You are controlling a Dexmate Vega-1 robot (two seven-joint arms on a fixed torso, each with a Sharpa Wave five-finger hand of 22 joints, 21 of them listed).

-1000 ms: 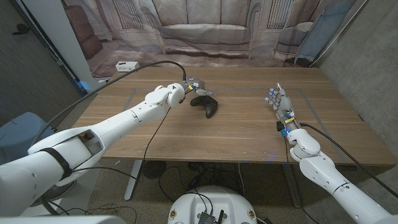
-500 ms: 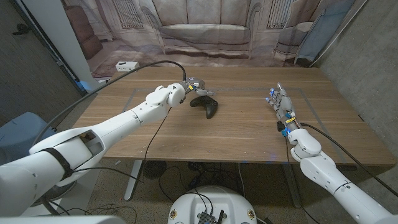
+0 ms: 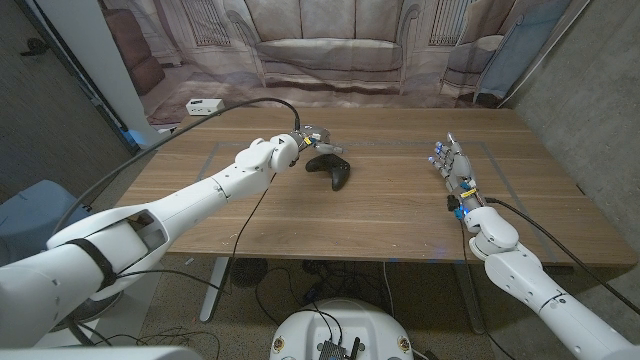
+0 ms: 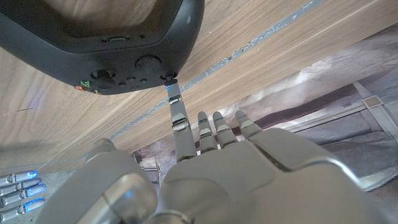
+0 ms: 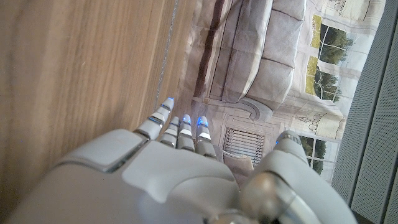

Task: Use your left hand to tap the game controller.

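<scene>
left hand (image 3: 312, 138) at the game controller (image 3: 331, 169), little changed from a second ago

the left hand has stayed by the matte black, rounded controller near the wooden worktop's (image 3: 380, 215) middle; in the left wrist view one extended fingertip (image 4: 175, 93) touches its edge, fingers apart, holding nothing. the right hand (image 3: 452, 165) has edged slightly along the grained worktop, standing with fingers apart and nothing held.

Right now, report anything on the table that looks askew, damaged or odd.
Nothing stands out. The black game controller lies on the wooden table, looking intact, with one fingertip of the left robot hand at its edge. The right robot hand is over the table's right side, fingers apart, holding nothing.
</scene>
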